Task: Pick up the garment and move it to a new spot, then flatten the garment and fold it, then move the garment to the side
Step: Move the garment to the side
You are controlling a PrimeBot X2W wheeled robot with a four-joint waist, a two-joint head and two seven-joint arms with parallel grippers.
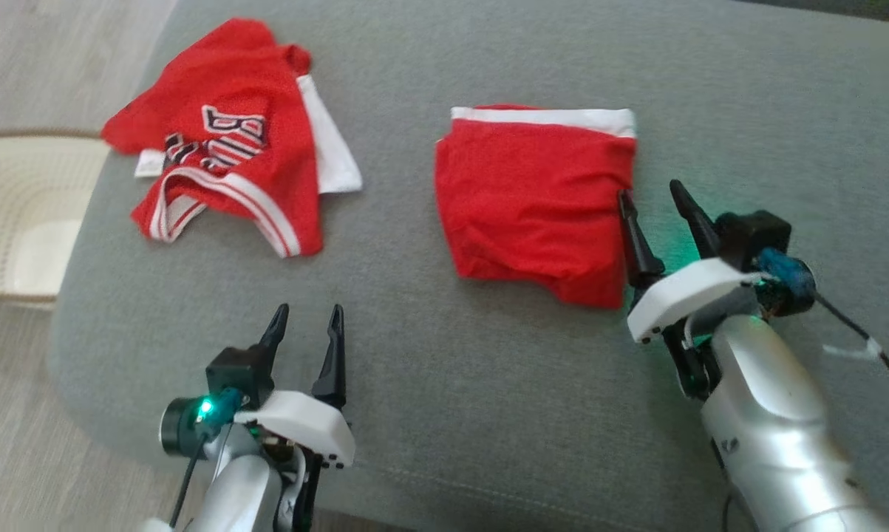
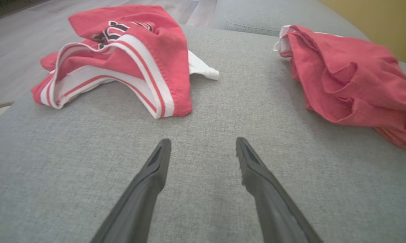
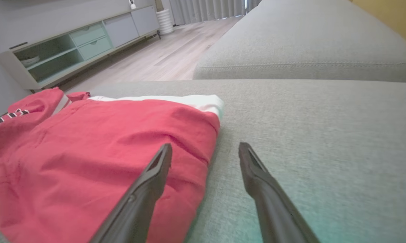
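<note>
While the folded red garment (image 1: 536,203) is lying flat just right of centre in the head view, white waistband toward the top, it is being flanked along its right edge by the right claw (image 1: 651,190), whose fingers are being held spread wide with nothing between them. In the right wrist view one finger is being shown over the red cloth and the other over the bare sofa cushion (image 1: 488,384), so the edge is being straddled; whether the cloth is being touched cannot be told. The left claw (image 1: 309,310), likewise spread and empty, is being held at the lower left, well apart from the garment.

If only the top layer is being pinched when the move to the side is being made, the fold is likely to be pulled open, and the layers could be bunched by dragging over the rough cushion. A crumpled red jersey (image 1: 230,133) is lying at the upper left, near a pale basket (image 1: 23,214) at the left edge, and could be snagged if the garment is being carried that way.
</note>
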